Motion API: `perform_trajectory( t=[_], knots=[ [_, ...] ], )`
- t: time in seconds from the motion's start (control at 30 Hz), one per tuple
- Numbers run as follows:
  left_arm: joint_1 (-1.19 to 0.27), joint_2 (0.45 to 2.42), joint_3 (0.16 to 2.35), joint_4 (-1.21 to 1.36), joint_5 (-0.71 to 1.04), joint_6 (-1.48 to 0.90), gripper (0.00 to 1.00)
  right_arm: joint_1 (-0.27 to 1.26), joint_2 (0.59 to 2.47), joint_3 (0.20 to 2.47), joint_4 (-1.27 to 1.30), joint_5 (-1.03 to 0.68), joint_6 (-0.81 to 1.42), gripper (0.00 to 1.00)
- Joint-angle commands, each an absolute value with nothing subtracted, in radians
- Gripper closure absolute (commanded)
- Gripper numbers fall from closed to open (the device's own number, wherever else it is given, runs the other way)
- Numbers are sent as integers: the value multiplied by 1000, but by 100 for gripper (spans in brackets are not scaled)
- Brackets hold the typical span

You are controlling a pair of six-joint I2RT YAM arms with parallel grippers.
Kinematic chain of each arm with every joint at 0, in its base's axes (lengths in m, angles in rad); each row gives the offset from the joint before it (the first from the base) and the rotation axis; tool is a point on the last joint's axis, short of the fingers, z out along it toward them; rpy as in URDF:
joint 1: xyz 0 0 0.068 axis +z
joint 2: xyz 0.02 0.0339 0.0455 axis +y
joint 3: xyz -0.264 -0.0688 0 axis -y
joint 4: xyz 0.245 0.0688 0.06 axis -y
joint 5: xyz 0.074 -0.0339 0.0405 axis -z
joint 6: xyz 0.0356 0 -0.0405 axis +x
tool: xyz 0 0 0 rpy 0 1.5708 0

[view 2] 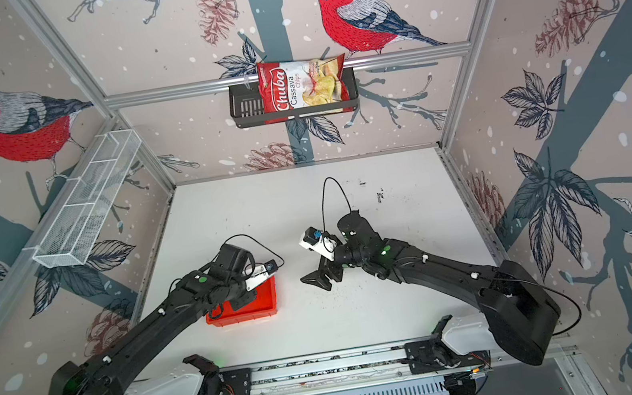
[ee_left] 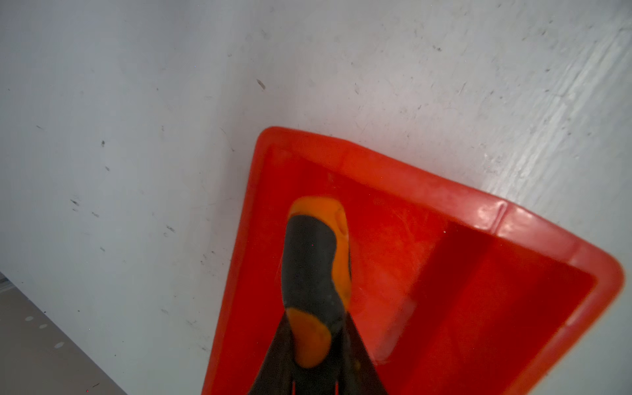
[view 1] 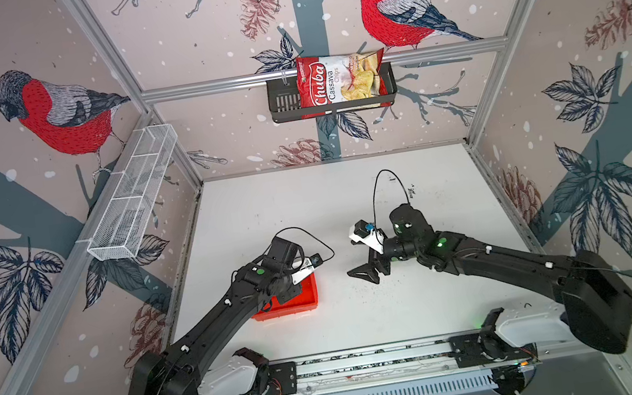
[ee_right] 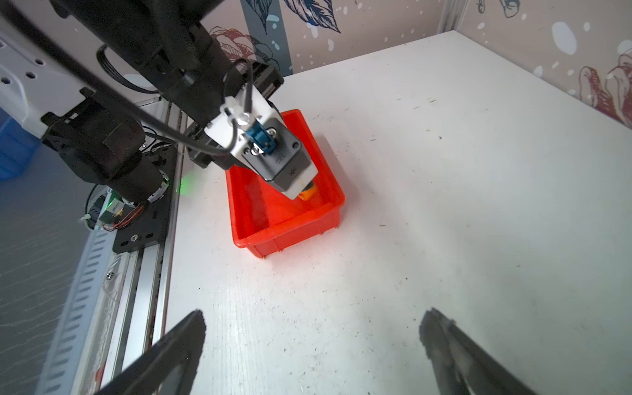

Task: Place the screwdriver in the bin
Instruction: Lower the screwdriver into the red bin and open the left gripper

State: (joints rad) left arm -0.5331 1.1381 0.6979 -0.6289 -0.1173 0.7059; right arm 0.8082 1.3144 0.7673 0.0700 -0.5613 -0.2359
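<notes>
The left tool is seen clamped tight on the screwdriver at the handle's lower end, w/ the orange-and-black handle sticking out ahead of the jaws along the tool's own line; the shaft isn't visible in any view. The screwdriver is held inside the bin's outline, over its floor near one corner; whether the handle tip touches the floor can't be told. In the right wrist view only an orange bit of the screwdriver is seen under the left wrist camera housing, low between the bin walls. The right tool is spread wide and empty, parked over bare table, well apart from the bin to the bin's right in both top views. The left arm is judged the only one that matters for the next move: the long axis already points down into the bin, so prob. just a release is needed. Risk: the handle could roll or tip against the low wall once freed.
</notes>
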Motion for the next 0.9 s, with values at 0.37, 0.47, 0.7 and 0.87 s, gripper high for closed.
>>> perform_trajectory(
  t=[0.37,0.47,0.7,0.87],
  knots=[
    [-524,1181,525,-345,-104,694,100,827,1308,743,141,-578,-225,0],
    [-524,1189,512,-311,-71,688,99,826,1304,739,140,-577,-212,0],
    [-522,1176,526,-306,-80,632,91,826,1302,754,135,-556,-210,0],
    [-522,1156,537,-331,-94,618,34,819,1304,765,150,-558,-205,0]
  ],
)
